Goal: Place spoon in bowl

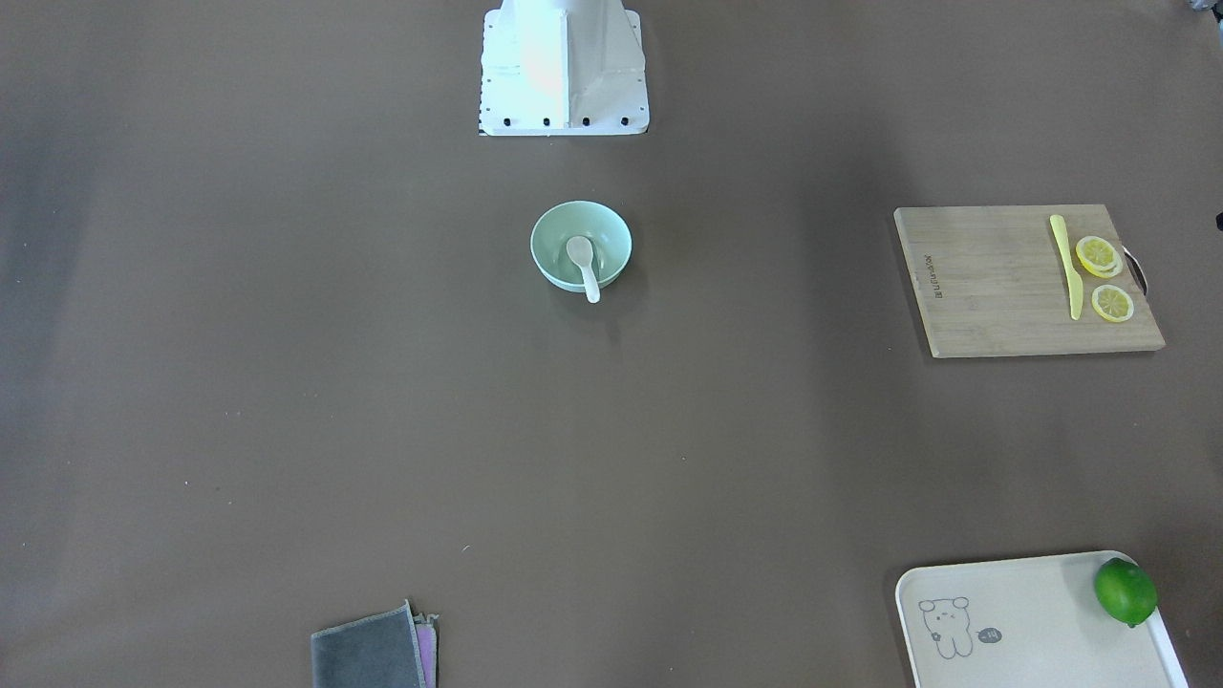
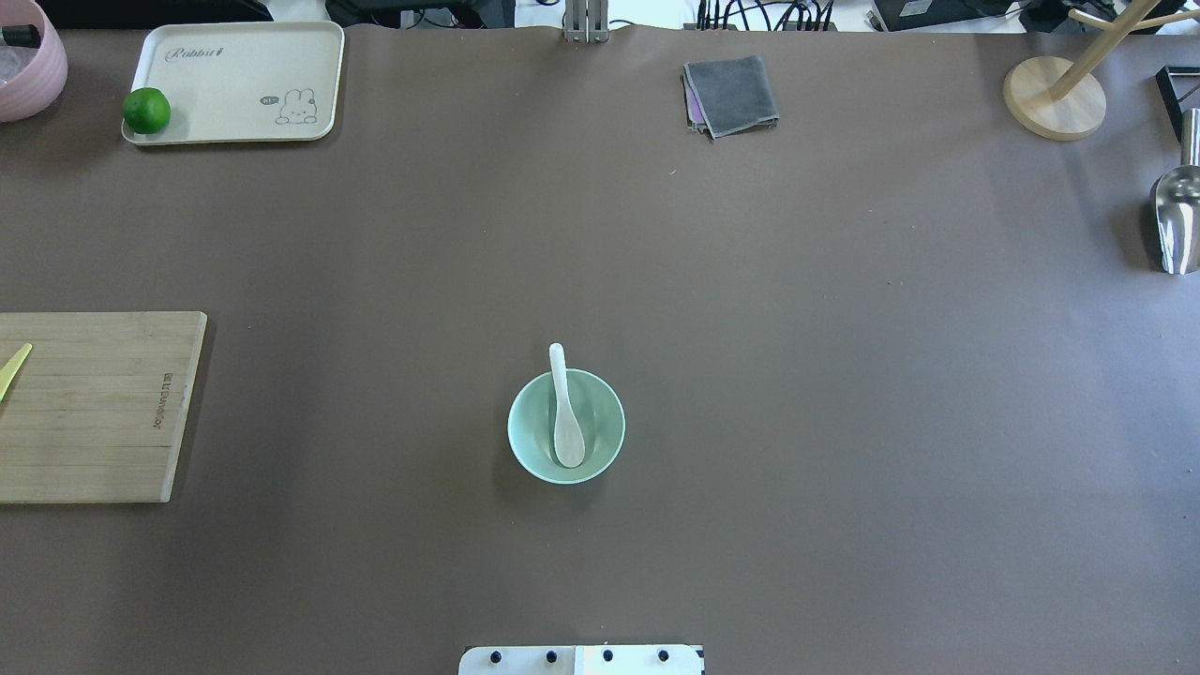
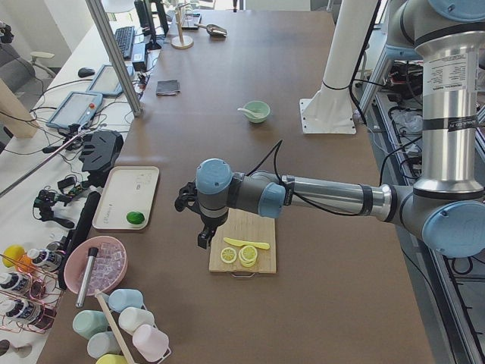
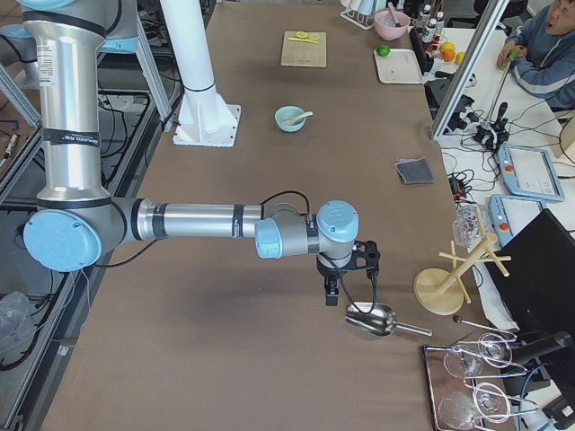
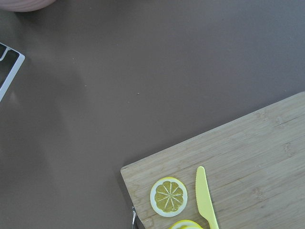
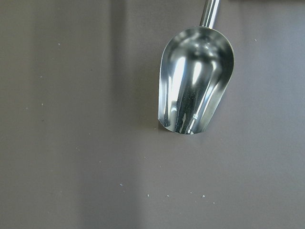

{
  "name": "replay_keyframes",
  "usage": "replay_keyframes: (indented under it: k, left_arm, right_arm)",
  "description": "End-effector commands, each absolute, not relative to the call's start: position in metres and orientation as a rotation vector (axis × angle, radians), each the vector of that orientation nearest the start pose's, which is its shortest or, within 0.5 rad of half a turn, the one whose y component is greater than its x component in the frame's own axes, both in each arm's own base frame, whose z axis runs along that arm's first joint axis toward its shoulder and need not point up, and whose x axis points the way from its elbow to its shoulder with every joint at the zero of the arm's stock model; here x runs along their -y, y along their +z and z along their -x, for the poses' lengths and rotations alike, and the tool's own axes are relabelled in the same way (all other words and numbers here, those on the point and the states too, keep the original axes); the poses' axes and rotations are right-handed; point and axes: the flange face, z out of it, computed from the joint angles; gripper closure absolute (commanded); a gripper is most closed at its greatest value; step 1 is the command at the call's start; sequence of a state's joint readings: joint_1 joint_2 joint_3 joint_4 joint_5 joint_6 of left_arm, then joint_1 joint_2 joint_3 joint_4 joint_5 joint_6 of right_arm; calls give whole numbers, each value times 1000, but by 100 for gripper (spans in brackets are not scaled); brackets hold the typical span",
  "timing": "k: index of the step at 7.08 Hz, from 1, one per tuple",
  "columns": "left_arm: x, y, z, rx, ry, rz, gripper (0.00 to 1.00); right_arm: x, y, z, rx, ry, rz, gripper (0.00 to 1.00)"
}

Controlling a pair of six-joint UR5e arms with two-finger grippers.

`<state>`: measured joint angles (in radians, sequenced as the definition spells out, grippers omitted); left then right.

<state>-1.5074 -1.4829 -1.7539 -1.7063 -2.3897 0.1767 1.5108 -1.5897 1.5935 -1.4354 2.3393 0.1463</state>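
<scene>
The white spoon (image 2: 565,412) lies in the mint-green bowl (image 2: 521,427) at the table's middle, scoop down inside and handle resting over the far rim. Both also show in the front-facing view: spoon (image 1: 583,266), bowl (image 1: 552,227). My left gripper (image 3: 204,236) hangs above the left end of the table next to the cutting board, far from the bowl. My right gripper (image 4: 334,294) hangs at the right end above a metal scoop. Both grippers show only in the side views, so I cannot tell whether they are open or shut. Neither wrist view shows fingers.
A wooden cutting board (image 1: 994,287) carries a yellow knife (image 1: 1067,266) and lemon slices (image 1: 1099,256). A cream tray (image 2: 234,80) holds a lime (image 2: 146,110). A grey cloth (image 2: 732,94), a metal scoop (image 6: 195,86) and a wooden stand (image 2: 1054,98) lie at the right.
</scene>
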Motion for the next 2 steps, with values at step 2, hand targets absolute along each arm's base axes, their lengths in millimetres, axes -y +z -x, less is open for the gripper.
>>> replay_keyframes:
  k: [2]
  left_arm:
    - [484, 574, 30, -801, 330, -296, 2]
  right_arm:
    - [496, 642, -32, 810, 25, -47, 0]
